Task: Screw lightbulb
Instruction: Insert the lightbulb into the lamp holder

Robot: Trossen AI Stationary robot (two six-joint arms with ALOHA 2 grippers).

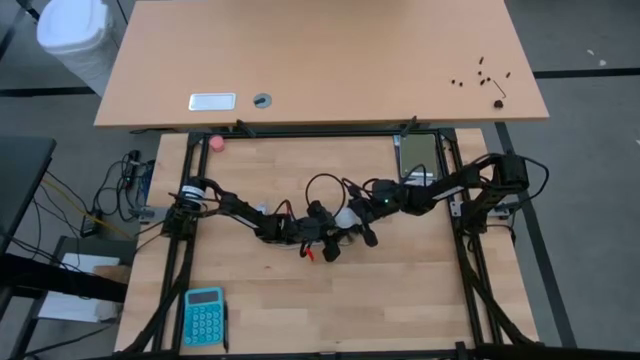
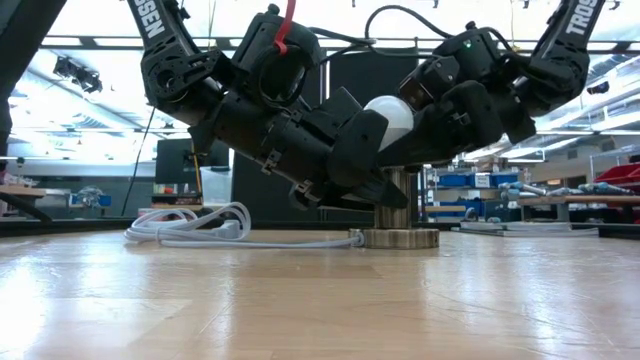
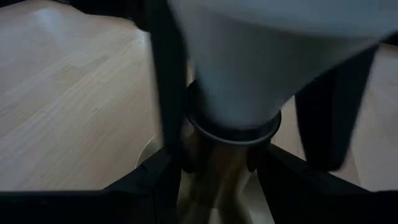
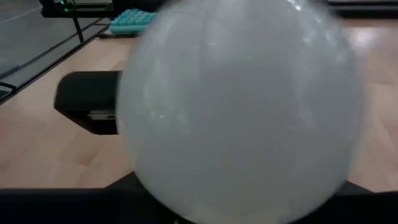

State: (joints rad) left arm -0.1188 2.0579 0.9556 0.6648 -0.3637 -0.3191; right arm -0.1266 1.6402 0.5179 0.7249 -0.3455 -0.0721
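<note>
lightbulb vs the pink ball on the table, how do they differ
The lightbulb is white; the pink ball is pink. The lightbulb looks bigger. The lightbulb sits mid-table on the socket, between the left gripper and right gripper; the ball lies alone at the table's far left edge. Both are rounded.

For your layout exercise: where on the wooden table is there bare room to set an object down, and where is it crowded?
Bare wood lies right of the teal calculator along the near edge, and between the pink ball and the dark panel. The middle is crowded: left claw and right claw flank the lightbulb on its socket.
</note>
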